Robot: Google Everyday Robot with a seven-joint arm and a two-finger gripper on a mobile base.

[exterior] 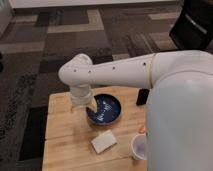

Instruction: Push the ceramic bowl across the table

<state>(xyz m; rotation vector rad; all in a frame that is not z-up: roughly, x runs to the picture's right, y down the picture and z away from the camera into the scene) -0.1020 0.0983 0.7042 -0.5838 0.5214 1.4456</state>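
Observation:
The ceramic bowl (104, 110) is a glossy dark-blue shallow bowl with whitish streaks inside, standing near the middle of the light wooden table (62, 125). My white arm reaches in from the right and bends down at the bowl's left rim. My gripper (90, 106) hangs well above that left rim. Most of the gripper is hidden under the wrist.
A whitish rectangular sponge-like block (103, 141) lies in front of the bowl. A small translucent white cup (139, 146) stands at the front right, with something orange (142, 129) behind it. A dark object (142, 96) sits at the right. Patterned carpet surrounds the table.

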